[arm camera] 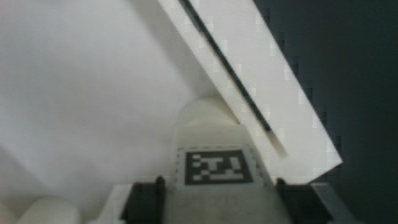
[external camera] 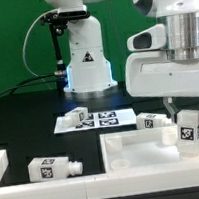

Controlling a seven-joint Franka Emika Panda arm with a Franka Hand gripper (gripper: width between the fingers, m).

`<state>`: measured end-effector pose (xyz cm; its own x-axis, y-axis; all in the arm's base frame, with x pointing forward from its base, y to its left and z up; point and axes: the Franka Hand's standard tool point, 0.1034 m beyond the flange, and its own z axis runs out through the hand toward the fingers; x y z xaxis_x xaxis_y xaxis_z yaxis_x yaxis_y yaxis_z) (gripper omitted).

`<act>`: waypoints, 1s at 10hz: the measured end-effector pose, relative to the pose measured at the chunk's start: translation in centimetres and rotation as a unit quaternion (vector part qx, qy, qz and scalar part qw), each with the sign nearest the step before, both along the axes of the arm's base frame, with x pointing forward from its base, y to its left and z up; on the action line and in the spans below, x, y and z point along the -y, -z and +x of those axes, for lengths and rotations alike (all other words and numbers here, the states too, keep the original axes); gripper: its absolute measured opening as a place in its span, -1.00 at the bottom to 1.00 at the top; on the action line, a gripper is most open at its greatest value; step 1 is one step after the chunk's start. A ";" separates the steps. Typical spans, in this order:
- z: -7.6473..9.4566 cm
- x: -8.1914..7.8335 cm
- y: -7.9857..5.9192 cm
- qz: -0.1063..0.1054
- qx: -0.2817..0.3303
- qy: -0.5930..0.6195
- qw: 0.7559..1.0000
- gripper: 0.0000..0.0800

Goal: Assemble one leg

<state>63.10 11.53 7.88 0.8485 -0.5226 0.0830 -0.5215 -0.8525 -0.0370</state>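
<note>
Where the exterior view's right shows the gripper [external camera: 189, 123], it is clenched on one upright leg [external camera: 188, 130], held over the white tray [external camera: 124, 151]. Wrist view: both fingers [arm camera: 148, 197] press the tagged leg's sides, with the tray's rim beyond.

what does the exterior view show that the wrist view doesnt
Only the exterior view: the arm's base, the marker board and three loose legs, one at the board, one behind the tray, one toward the exterior view's left.

Only the wrist view: the held leg's tag close up, with the fingers on either side of it.

Both: the gripper shut on the held leg, over the tray.
</note>
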 end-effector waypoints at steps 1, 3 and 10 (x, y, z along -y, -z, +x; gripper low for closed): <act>0.0 0.0 0.0 0.000 0.000 0.000 1.000 -0.29; 0.0 0.0 0.0 0.000 0.000 0.000 1.000 -0.28; 0.5 0.0 -0.1 0.087 -0.002 0.409 0.909 -0.28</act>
<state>63.57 11.53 7.94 0.1713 -0.9832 -0.0633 -0.9781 -0.1620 -0.1303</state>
